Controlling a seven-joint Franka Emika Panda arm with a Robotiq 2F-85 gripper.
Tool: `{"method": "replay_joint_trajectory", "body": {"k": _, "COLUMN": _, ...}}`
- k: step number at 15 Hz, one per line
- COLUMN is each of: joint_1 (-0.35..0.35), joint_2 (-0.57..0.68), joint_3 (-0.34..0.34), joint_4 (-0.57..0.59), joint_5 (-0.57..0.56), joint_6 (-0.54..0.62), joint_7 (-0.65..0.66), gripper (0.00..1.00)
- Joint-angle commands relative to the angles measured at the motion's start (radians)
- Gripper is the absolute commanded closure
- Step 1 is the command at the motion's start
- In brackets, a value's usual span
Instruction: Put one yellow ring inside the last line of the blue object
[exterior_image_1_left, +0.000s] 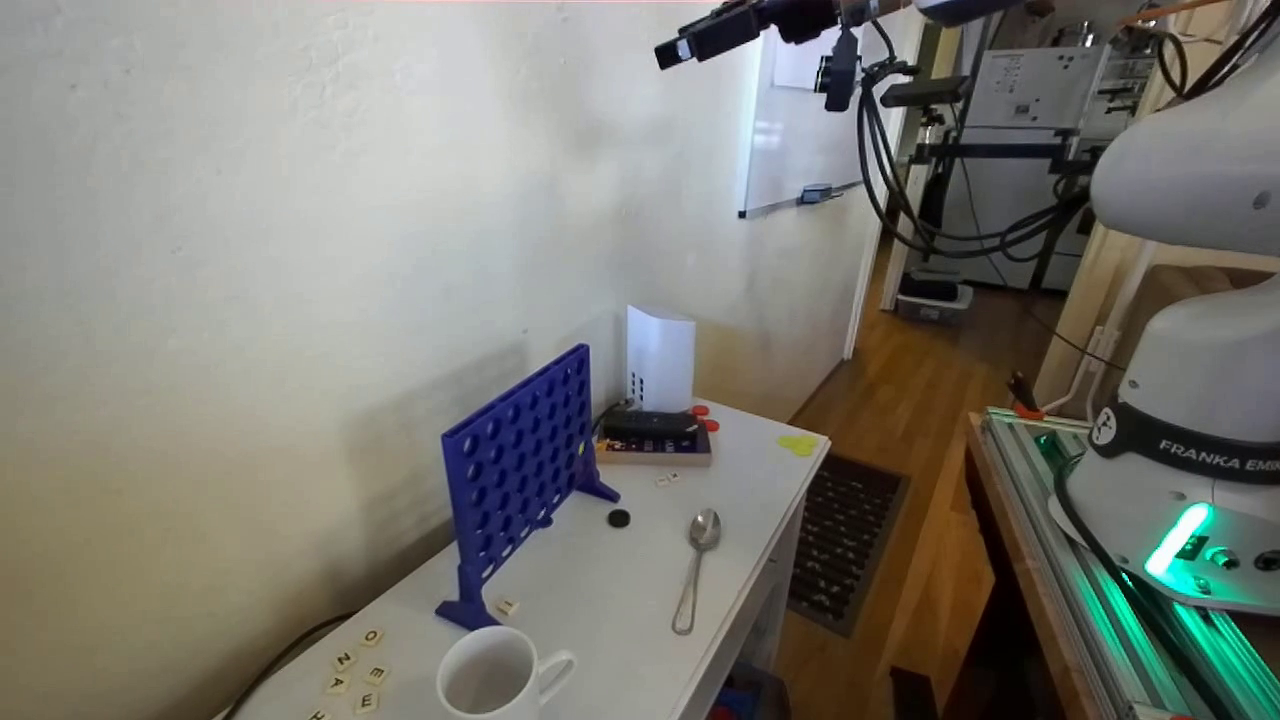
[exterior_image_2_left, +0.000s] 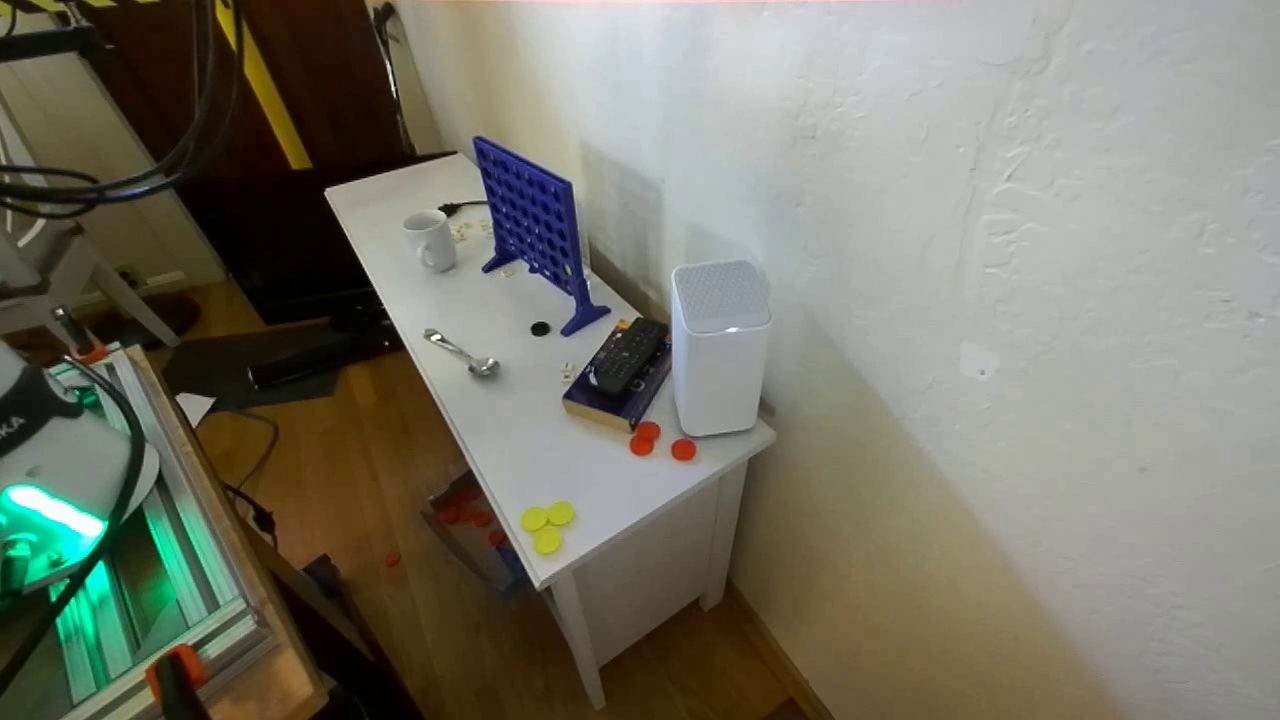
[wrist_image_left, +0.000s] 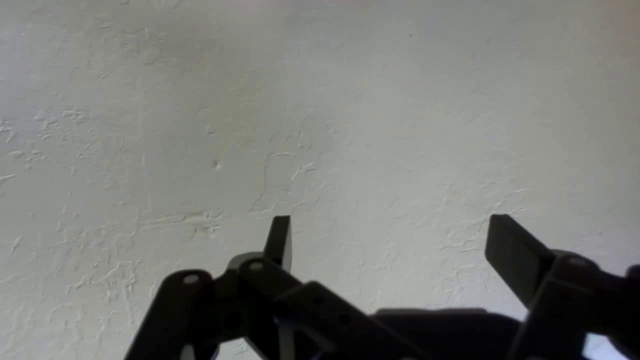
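Three yellow rings, seen as flat discs (exterior_image_2_left: 547, 540), lie together near a table corner; they also show in an exterior view (exterior_image_1_left: 798, 444). The blue object (exterior_image_1_left: 518, 455) is an upright grid panel with round holes, standing on feet along the wall side of the table; it shows in both exterior views (exterior_image_2_left: 530, 212). A small yellow spot shows in a hole near its end by the book. My gripper (wrist_image_left: 388, 220) is open and empty in the wrist view, facing the bare wall. It is high above the table in an exterior view (exterior_image_1_left: 672, 52), far from rings and panel.
The white table (exterior_image_2_left: 500, 430) stands against the wall (exterior_image_1_left: 300, 250). On it are a white cup (exterior_image_1_left: 490, 675), a spoon (exterior_image_1_left: 697, 565), a black disc (exterior_image_1_left: 619, 518), a book (exterior_image_2_left: 600, 408) with a remote (exterior_image_2_left: 628, 355), a white box (exterior_image_2_left: 722, 350), red discs (exterior_image_2_left: 683, 449) and letter tiles (exterior_image_1_left: 372, 637).
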Motion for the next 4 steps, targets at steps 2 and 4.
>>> {"method": "replay_joint_trajectory", "body": {"k": 2, "joint_1": -0.053, "joint_2": -0.03, "joint_3": 0.025, "joint_4": -0.013, "joint_5": -0.024, "joint_6": -0.035, "joint_7": 0.05, "gripper": 0.0}}
{"method": "replay_joint_trajectory", "body": {"k": 4, "joint_1": -0.039, "joint_2": -0.033, "joint_3": 0.025, "joint_4": -0.013, "joint_5": -0.024, "joint_6": -0.035, "joint_7": 0.054, "gripper": 0.0}}
